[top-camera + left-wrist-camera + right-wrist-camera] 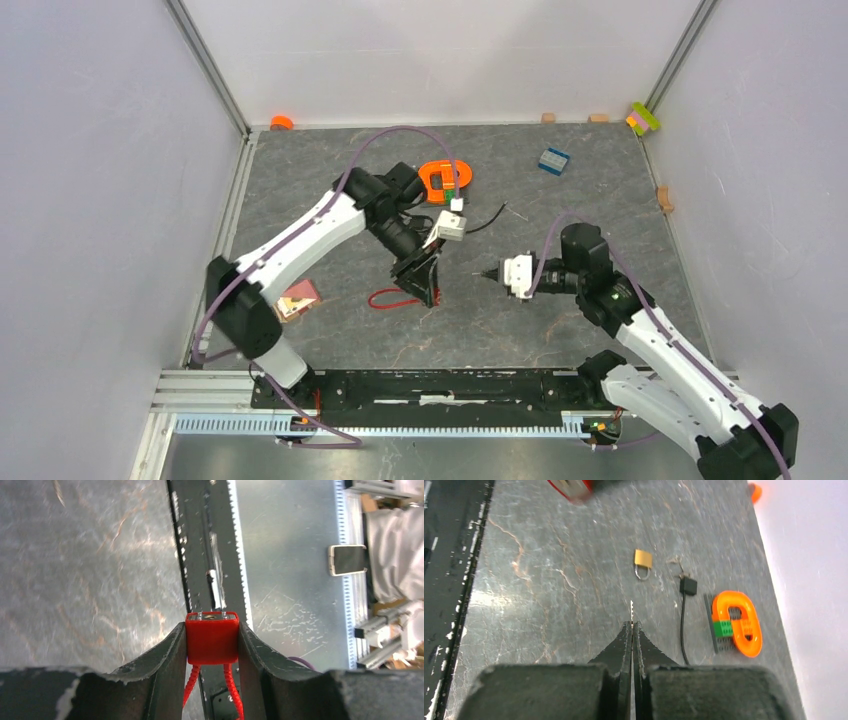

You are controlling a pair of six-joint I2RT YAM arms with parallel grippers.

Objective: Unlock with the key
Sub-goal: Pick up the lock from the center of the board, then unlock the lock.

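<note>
My left gripper is shut on a red lock body, gripped by its sides between the two fingers and held above the table. The lock's metal keyhole face points away from the wrist camera. Its red cable loop sticks out to the left above the table. My right gripper is shut on a thin key, whose blade sticks out past the fingertips. The key points left toward the red lock, with a gap between them.
A small brass padlock and a black plug with its cable lie on the table beyond the key. An orange ring with a green brick is at the back, a blue brick further right, and a pink card at left.
</note>
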